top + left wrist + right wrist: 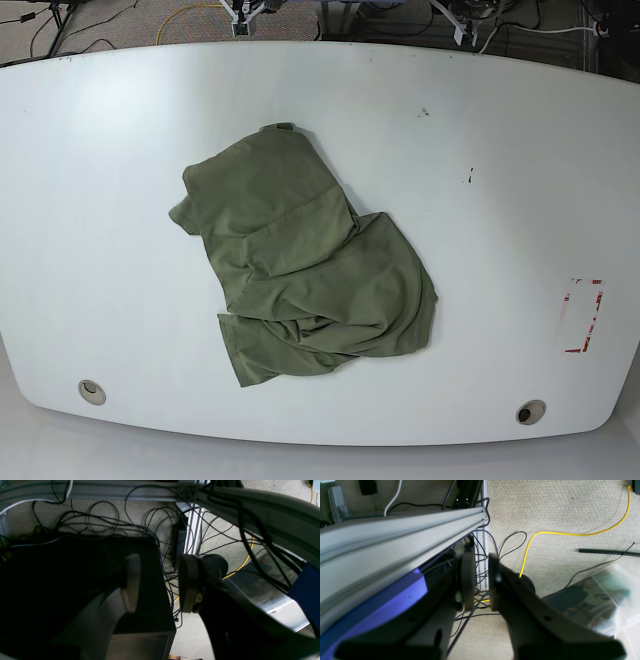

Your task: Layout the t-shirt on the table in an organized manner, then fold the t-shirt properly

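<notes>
Left tool point(160, 582), right tool point(480, 582) parted, empty — cables point(105, 522) beneath; t-shirt point(300, 260) crumpled.

Soft, wrinkly green cloth t-shirt point(300, 260), smooth shiny white tabletop point(480, 200), two round shiny metal rings point(531, 412) set in it, rough beige carpet floor point(557, 512), smooth grey metal rail point(395, 530), see-through plastic box point(602, 600), smooth yellow cable point(570, 533)

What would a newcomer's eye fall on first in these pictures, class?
First, the crumpled olive t-shirt lying in a heap near the middle of the white table. Next, a red tape rectangle near the table's right edge in the base view. Both wrist views show floor and tangled cables, with the jaws parted and empty.
</notes>
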Controlling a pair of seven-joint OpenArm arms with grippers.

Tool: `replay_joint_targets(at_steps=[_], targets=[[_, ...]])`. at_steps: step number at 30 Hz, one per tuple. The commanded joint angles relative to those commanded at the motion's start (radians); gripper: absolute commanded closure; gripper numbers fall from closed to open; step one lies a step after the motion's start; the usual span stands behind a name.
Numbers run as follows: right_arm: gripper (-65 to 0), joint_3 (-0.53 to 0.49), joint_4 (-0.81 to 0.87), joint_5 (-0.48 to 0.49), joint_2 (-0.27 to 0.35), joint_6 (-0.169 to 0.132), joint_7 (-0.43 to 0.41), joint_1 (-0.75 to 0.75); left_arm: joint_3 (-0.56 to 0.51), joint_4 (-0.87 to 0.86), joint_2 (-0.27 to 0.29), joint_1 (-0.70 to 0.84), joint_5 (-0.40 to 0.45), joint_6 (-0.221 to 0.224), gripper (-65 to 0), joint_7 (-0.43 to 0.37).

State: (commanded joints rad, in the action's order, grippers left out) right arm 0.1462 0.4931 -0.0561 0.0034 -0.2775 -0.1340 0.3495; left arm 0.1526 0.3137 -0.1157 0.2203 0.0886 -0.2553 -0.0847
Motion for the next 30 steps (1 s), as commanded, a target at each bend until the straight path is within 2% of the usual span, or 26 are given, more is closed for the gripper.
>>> replay_joint_targets(at_steps=[19, 20, 30], targets=[[-8.9, -0.002, 0.121, 0.001, 0.033, -0.004, 0.005, 0.123, 0.006, 0.163, -0.056, 0.077, -0.006, -0.002, -22.3, 0.010], [-9.2, -0.009, 0.080, 0.005, 0.010, -0.001, -0.002, 0.023, 0.000, 0.124, -0.012, 0.054, -0.003, -0.006, -22.6, 0.007], [-9.2, -0.009, 0.085, 0.005, 0.008, -0.001, -0.002, 0.013, 0.000, 0.126, -0.006, 0.055, -0.003, -0.006, -22.6, 0.007]])
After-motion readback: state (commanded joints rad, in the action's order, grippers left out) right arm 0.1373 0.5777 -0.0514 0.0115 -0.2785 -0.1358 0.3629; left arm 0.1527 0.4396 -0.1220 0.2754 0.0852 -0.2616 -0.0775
